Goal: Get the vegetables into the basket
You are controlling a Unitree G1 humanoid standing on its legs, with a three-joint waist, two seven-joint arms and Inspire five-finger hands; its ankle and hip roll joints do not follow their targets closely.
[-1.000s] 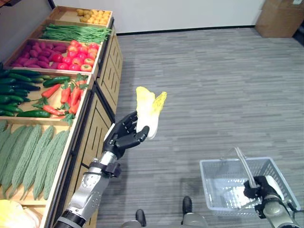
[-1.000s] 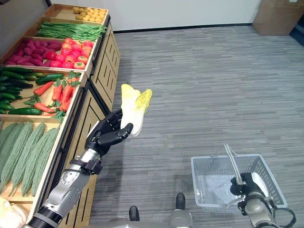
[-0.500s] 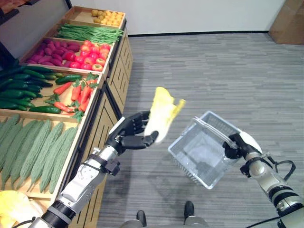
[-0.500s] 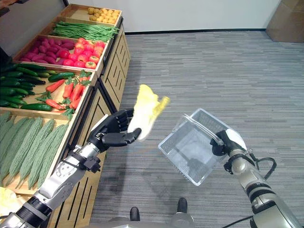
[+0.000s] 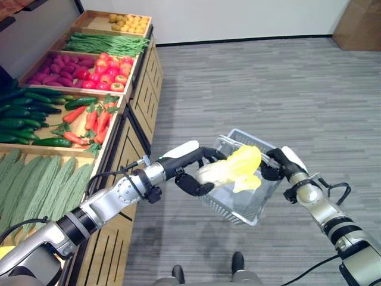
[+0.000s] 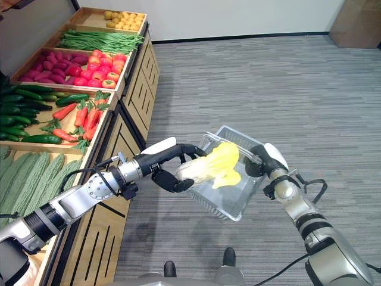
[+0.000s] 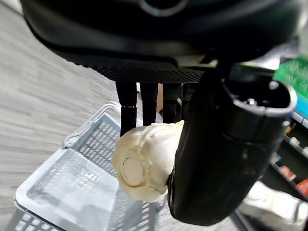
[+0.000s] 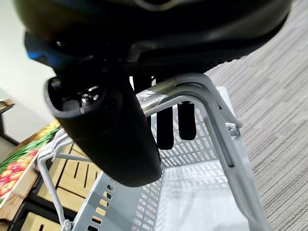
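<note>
The left hand (image 5: 191, 173) is curled round the pale stem end of a yellow-leaved cabbage (image 5: 235, 168), thumb on one side and fingers on the other, and the wrist view shows the cut base gripped snugly between them. The leafy end reaches out over the open mouth of the clear plastic basket (image 5: 261, 205), which hangs in the air at about the 3 o'clock side of that hand. The right hand (image 5: 280, 165), further round at 3 o'clock, has its fingers wrapped round the basket's plastic handle (image 8: 211, 115) and carries it tipped toward the cabbage.

To my eye the drop-off step is in hand: the vegetable is over the basket but not yet in it, and the basket looks empty. What comes next, I'd judge, is to bring the cabbage a little lower inside the rim, then loosen the fingers so it falls clear, with the right hand keeping the basket steady.

Off at 10 o'clock stands the wooden produce stand (image 5: 132, 98) with carrots (image 5: 94, 119), cucumbers (image 5: 30, 110) and apples (image 5: 101, 77) awaiting their turn.
</note>
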